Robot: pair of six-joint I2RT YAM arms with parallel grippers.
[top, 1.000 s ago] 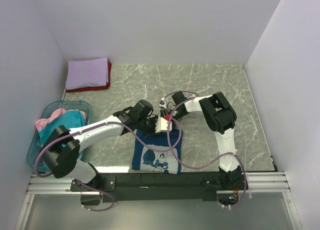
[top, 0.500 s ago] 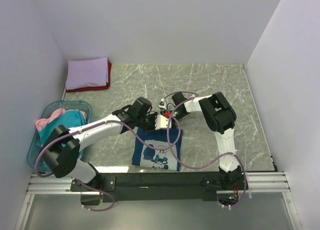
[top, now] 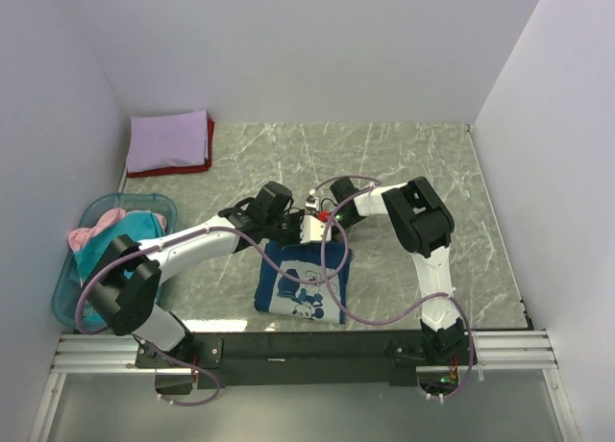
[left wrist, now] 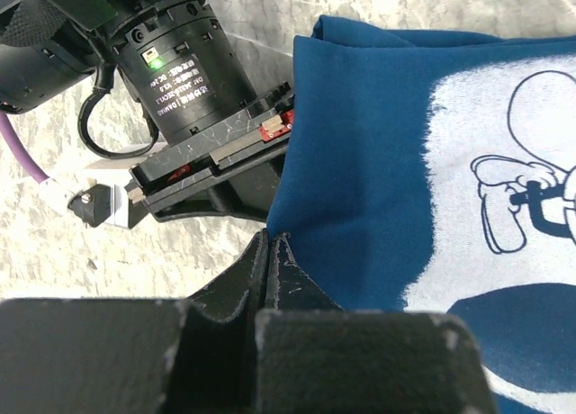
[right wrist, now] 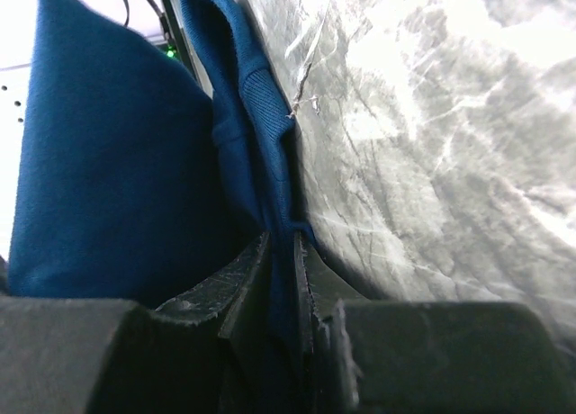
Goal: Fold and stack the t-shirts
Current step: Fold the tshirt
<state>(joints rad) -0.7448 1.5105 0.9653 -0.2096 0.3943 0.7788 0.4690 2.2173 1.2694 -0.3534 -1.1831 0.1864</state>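
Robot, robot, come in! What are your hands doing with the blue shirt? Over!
Left gripper shut on edge of dark blue t-shirt. Right gripper pinching the same shirt. Not on the lavender t-shirt stack yet. Purple cable hangs across it.

Bright, even light; blurred wrist foregrounds

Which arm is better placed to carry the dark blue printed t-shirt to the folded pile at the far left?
Probably left. The left end effector and right end effector both pinch the dark blue printed t-shirt, but the folded lavender pile lies on the left side.
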